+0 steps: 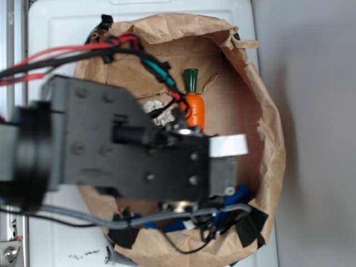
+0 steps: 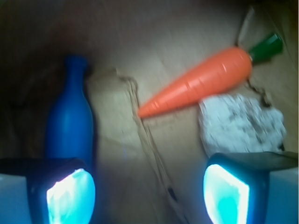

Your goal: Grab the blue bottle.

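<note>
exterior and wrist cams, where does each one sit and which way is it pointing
Exterior: sits above the scene, looking down into the paper bag; the robot's black arm fills the middle and hides most of the floor.
Wrist: sits on the arm just behind the gripper, looking past its two open fingers at the bag floor, with the blue bottle near the left finger.
Shared: both show the carrot and the brown bag floor.
</note>
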Controlling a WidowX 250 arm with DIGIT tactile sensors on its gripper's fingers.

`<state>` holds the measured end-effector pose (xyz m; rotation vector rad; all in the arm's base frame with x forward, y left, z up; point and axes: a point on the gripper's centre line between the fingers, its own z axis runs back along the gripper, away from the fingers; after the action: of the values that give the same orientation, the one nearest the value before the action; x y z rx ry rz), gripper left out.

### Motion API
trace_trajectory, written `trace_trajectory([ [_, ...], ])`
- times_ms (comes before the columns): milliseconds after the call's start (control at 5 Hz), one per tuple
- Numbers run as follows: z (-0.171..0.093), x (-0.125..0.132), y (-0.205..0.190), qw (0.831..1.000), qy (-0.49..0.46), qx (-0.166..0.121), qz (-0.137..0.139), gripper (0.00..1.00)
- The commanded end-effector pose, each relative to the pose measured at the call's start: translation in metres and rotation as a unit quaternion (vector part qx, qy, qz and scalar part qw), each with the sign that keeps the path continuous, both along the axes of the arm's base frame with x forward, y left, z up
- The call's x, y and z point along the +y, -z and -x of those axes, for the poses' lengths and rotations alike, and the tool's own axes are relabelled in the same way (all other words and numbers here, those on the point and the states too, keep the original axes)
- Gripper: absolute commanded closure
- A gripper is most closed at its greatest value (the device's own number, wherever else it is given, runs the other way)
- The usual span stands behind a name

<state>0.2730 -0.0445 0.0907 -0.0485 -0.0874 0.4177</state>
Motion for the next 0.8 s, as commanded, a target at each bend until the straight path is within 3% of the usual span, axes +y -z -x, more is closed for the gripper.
trace_trajectory([
  [0, -0.015, 0.0, -0.003, 0.998, -0.002, -0.047, 0.032, 0.0],
  [200, -0.013, -0.001, -0.001, 0.996, 0.01, -0.062, 0.07, 0.0],
  [600, -0.03, -0.008, 0.011, 0.995, -0.011, -0.058, 0.082, 0.0],
])
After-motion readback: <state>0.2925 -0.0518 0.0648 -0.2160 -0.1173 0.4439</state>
